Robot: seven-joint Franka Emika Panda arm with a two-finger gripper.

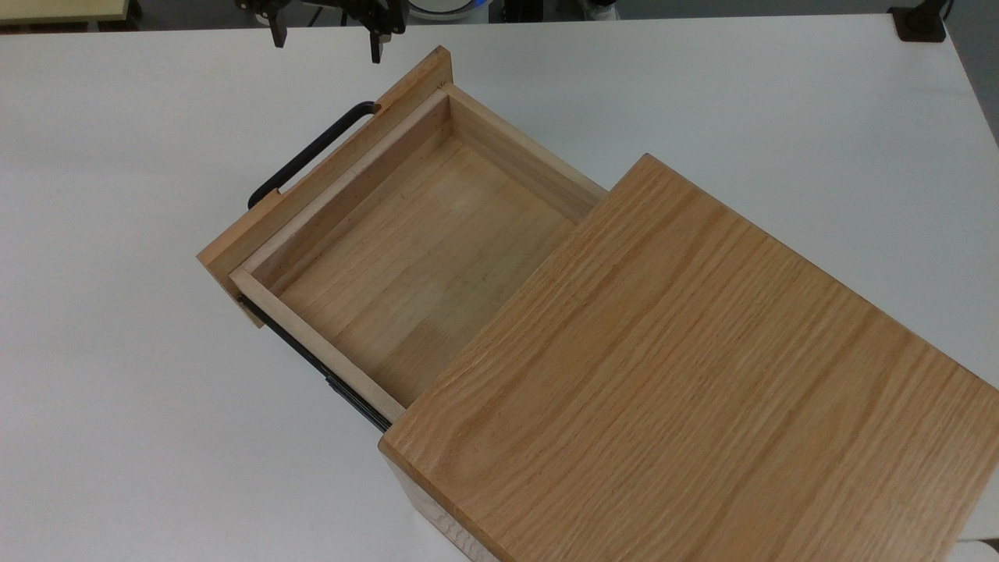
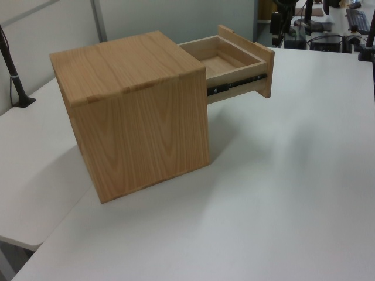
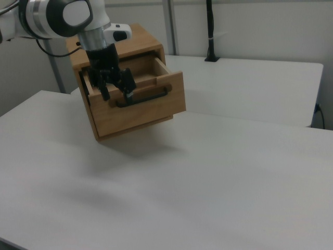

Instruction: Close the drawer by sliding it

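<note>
Gripper (image 1: 325,40) fingers stand apart, holding nothing, above the white tabletop (image 1: 117,195) beyond the black handle (image 1: 308,154) of the light wooden drawer (image 1: 406,250), which juts well out of the oak box (image 1: 687,375).

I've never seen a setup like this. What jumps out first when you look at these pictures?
A big oak box sits on a white table, filling the top view's right. Its drawer is pulled well out toward the top view's upper left, empty, with a thin black handle on its front panel. The robot's black hand, fingers spread open, hangs just in front of that handle in the right view, holding nothing.
</note>
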